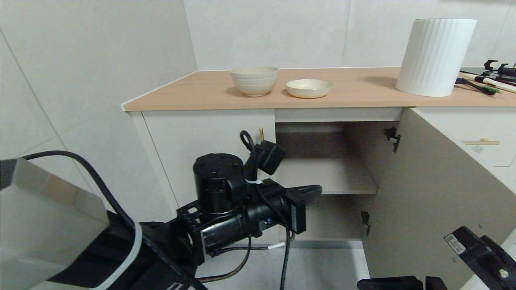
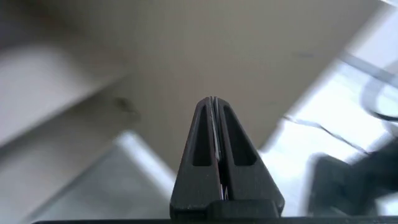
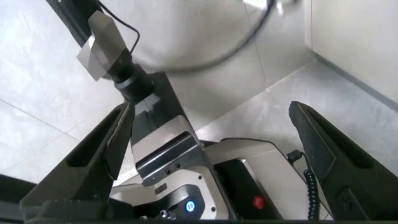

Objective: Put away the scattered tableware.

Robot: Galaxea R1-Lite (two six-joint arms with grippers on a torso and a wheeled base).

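Although the right end of the countertop (image 1: 193,90) is cut off by the picture edge, some long thin tools (image 1: 485,83) can be seen lying flat there, dark ones and light ones. Their long axes run along the countertop from the white ribbed container (image 1: 437,56) toward that cut edge; what kind of tools they are I cannot tell. The container stands upright near the front edge and hides the part of the surface behind it. Toward the left end of the countertop, nearer the front edge than the wall, a deep cream bowl (image 1: 254,80) stands upright with its mouth upward. Just beside it on the right, apart by a narrow gap, stands a shallow dish (image 1: 308,88), also mouth upward; both are round, so neither points to any side. Under them the cabinet (image 1: 201,145) has its right door (image 1: 423,181) swung open, and a shelf (image 1: 326,175) shows inside, while the space below the shelf is partly hidden by the left gripper (image 1: 312,190). This gripper hangs in front of the opening and points across it toward the open door, and the left wrist view shows its two fingers pressed together with nothing between them. The right arm is cut by the lower right corner in the head view, below the edge of the open door; in the right wrist view the right gripper (image 3: 211,118) has its fingers (image 3: 106,155) spread wide apart and holds nothing
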